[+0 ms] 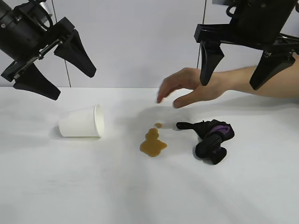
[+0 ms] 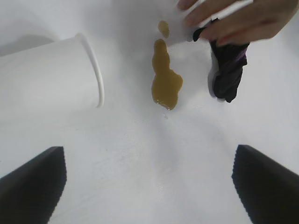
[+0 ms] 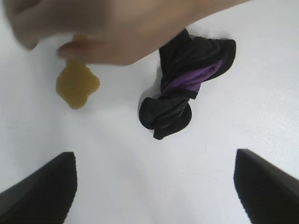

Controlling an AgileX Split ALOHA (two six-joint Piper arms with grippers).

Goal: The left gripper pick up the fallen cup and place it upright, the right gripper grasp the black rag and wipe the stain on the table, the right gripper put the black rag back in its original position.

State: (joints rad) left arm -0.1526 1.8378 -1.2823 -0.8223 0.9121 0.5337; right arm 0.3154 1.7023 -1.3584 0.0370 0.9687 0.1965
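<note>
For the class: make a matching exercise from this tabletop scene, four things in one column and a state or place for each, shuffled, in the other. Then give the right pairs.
Column one:
1. cup
2. stain
3. black rag
4. person's hand

Column two:
A. bunched, with a purple patch showing
B. lying on its side, mouth toward the stain
C. held above the table, behind the stain
D. amber puddle between cup and rag

Right pairs: 1-B, 2-D, 3-A, 4-C
</note>
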